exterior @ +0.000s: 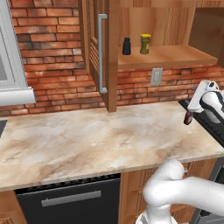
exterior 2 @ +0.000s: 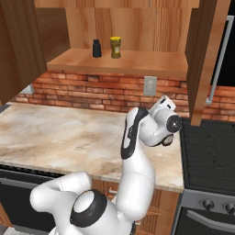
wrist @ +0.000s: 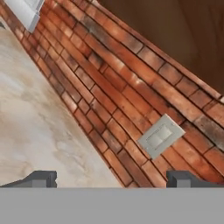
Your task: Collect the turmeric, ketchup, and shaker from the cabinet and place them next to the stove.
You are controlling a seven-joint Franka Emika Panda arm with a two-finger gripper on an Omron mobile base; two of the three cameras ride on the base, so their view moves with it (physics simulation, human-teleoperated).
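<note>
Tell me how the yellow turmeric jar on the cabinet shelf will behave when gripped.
The turmeric jar looks rigid and small, so probably light and firm to pinch. Standing upright and taller than wide, it may tip if nudged, perhaps against the shaker beside it.

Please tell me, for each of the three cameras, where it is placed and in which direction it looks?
Left base view: behind the arm on its left, facing the counter, brick wall and cabinet; the white arm rises at lower right.
Right base view: behind on the right, facing the same shelf and the stove; the arm rises at lower left.
Hand view: on the hand, rolled, facing the brick wall and wall outlet; the gripper is open.
Both base views share the shaker and turmeric.
</note>
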